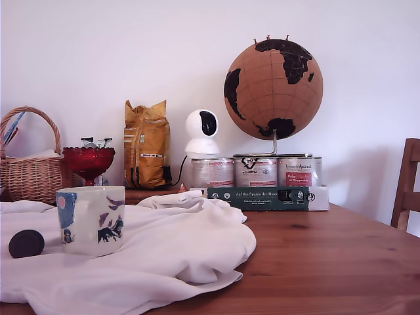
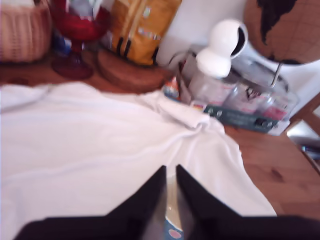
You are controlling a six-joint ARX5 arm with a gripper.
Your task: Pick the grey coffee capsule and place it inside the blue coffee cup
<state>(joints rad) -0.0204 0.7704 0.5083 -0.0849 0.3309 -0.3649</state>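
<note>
- The mug (image 1: 91, 220) stands upright on a white cloth (image 1: 177, 249) that is spread over the wooden table (image 1: 341, 262). It is near the exterior view's left, with its mouth open to the top, so a thing can drop in from above.
- The little dark capsule (image 1: 26, 243) lies on the cloth just beside the mug, on the exterior view's left of it. Its flat round face looks toward us. I think it leans a bit on a fold of cloth.
- The claw (image 2: 170, 190) shows only in the wrist view. Its two dark fingers (image 2: 147, 197) are close together, with just a thin gap. Nothing is held between them that I can see.
- Below the gap I see a bit of pale rim with blue and a pink spot. It looks like the mug, so the claw hangs over it.
- The capsule is not in the mug. I think the pick is yet to be done, and the claw must go to the capsule and open wider.
- Far back stand a basket (image 1: 29, 164), a red glass bowl (image 1: 88, 161), a yellow bag (image 1: 147, 144), tins (image 1: 256, 172) and a globe (image 1: 273, 88), well apart from the work.
</note>
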